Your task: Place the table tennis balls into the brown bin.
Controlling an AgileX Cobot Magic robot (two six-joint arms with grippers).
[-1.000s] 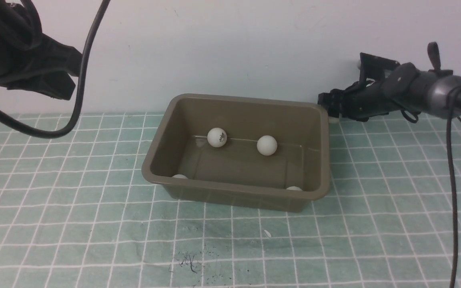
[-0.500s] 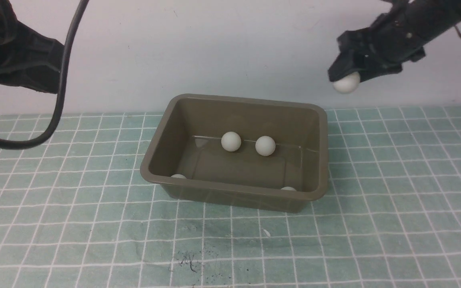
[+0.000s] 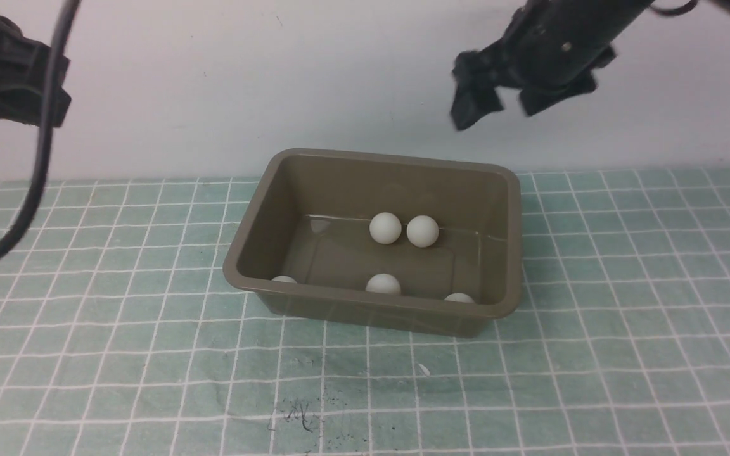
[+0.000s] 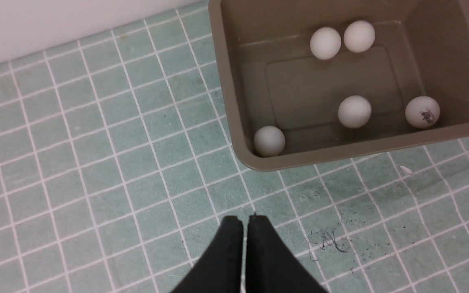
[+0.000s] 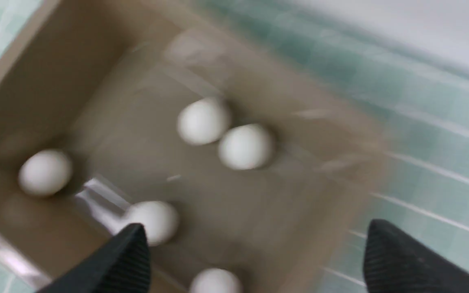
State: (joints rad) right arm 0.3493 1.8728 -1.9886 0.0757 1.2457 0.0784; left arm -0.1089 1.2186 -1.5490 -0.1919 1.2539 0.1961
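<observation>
Five white plastic balls [image 4: 354, 111] in the olive-brown plastic tub [image 3: 390, 154].
All lie below the right gripper [image 3: 498, 111], jaws spread and empty; left gripper [image 4: 244, 221], clenched, farther off.

Looked like a robotics lab or test bench to me, not anybody's home; the left arm [image 3: 4, 82] and the right arm [image 3: 561, 38] were both bare black machine parts hanging over the scene, with a thick black cable [image 3: 42, 158] drooping loose off the left one. The counter [image 3: 656, 380] was covered by a green gridded mat [image 3: 149, 354], cutting-mat style; it had dark scuff marks [image 3: 295, 415] near the front edge, so clearly well used. Behind it was just a blank white wall [image 3: 276, 76]; no decor or furniture. The only props were a plain brown bin [image 3: 371, 161] and some table tennis balls [image 3: 385, 228]; pretty standard pick-and-place test gear.
</observation>
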